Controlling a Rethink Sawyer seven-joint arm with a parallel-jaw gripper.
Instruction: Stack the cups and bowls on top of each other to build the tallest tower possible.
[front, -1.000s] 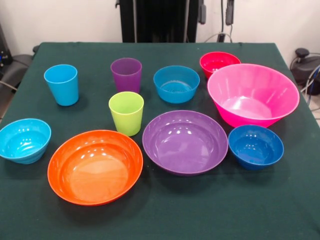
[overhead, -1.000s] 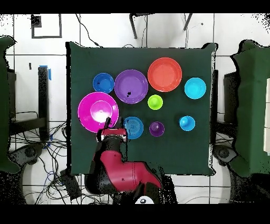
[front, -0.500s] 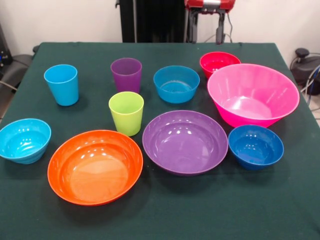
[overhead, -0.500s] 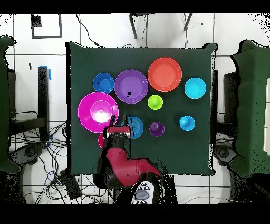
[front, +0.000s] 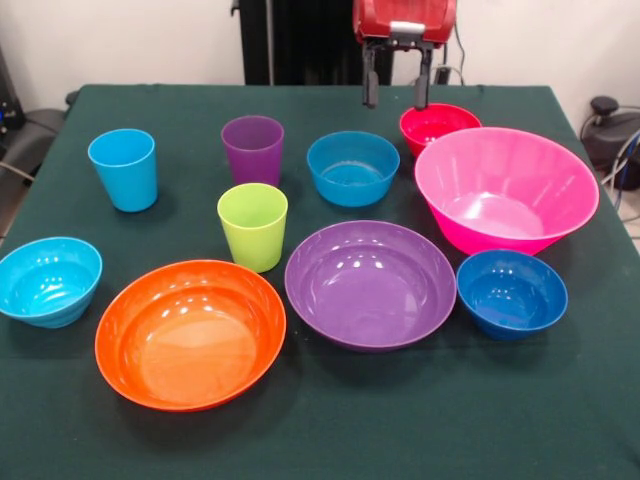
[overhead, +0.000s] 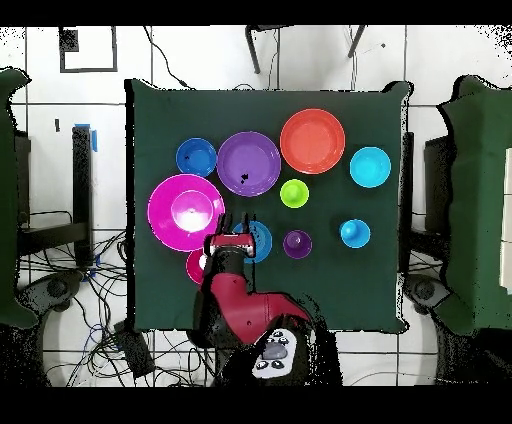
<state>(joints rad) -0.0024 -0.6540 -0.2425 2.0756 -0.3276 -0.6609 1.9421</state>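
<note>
Cups and bowls of glossy plastic all stand apart on the green table (front: 560, 420); no tower exists. Open jaws of the gripper (front: 396, 100) hang between the small blue bowl (front: 352, 168) and the small red bowl (front: 438, 124) near the table's far edge; descending there could knock either rim.

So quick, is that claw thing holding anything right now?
Gripper: open and empty, hanging above the table between the blue bowl and the red bowl.

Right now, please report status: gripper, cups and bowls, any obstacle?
Gripper open, empty, above blue bowl and red bowl. Nothing stacked yet. No obstacle seen.
</note>
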